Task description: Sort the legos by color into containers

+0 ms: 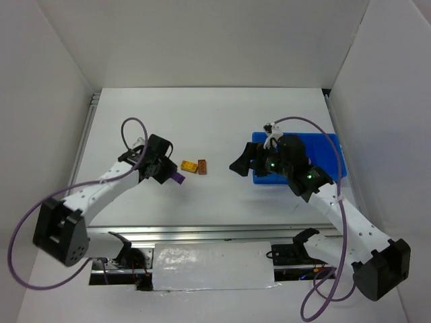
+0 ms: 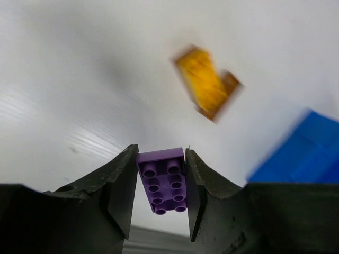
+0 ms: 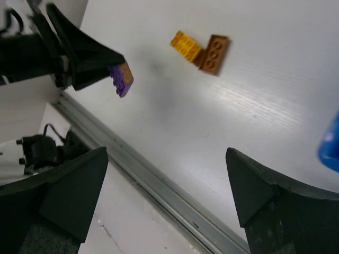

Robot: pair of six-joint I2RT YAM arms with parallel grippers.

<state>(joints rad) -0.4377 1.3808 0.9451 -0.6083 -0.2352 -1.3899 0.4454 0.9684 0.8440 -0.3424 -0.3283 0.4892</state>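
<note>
left wrist view: the left pincer (image 2: pixel 159 159) is closed narrow on a purple lego (image 2: pixel 162 182). it pinches the brick by its long sides, studs toward the camera, and holds it well above the bench (image 2: pixel 79 79).

beyond the fingertips, ahead and a little to the right, a yellow lego (image 2: pixel 200 79) and a brown lego (image 2: pixel 230 87) lie touching each other on the bench. they are blurred here but sharp in the right wrist view. farther to this pincer's right a corner of the blue tray (image 2: pixel 304 153) shows, well apart from the held brick.

the right pincer (image 3: pixel 167 182) is spread wide and holds nothing. it faces across the bench toward the two loose bricks and the left pincer. in the top view the tray lies just behind and under it. the arm covers much of the tray, so i cannot tell which compartments hold bricks.

as for progress, the purple brick is picked up but not yet dropped in a compartment, and the yellow and brown ones are not yet sorted. no other loose bricks show on the bench. the rest are probably already in the tray, which would put the sort past its middle with three bricks to go.
</note>
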